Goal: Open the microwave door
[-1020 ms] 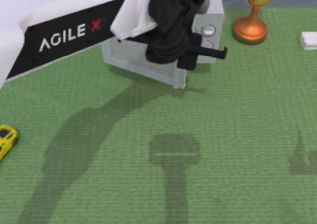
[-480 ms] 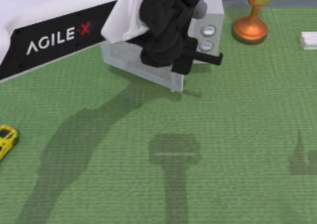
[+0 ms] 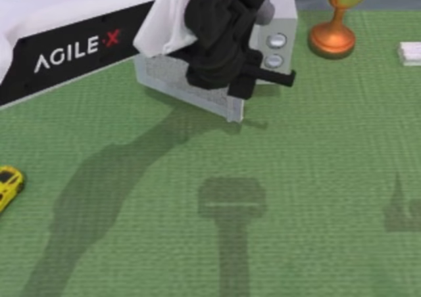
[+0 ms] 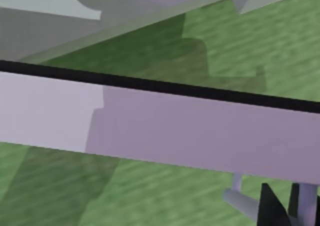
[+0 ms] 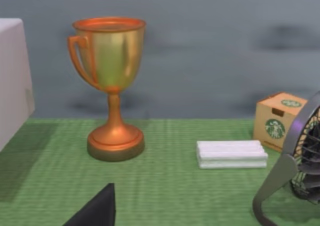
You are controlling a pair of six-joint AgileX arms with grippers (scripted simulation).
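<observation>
Microwave (image 3: 284, 14): light grey box, two round silver knobs, at the table's far edge. Microwave door (image 3: 191, 90): speckled mesh window, swung partly open, free edge angled toward the table's near side.

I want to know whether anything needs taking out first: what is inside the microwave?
That cannot be seen. The microwave door stands only partly swung out, and the left pincer and its arm cover the opening of the microwave from above.

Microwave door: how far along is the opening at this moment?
Done: the microwave door already stands ajar, its handle edge angled out from the microwave front, hinged at the top view's left. In hand: the left pincer sits at that free edge beside the knobs. Left: the gap is partial, so more swing seems needed. The right arm is parked out of the top view, facing the trophy.
</observation>
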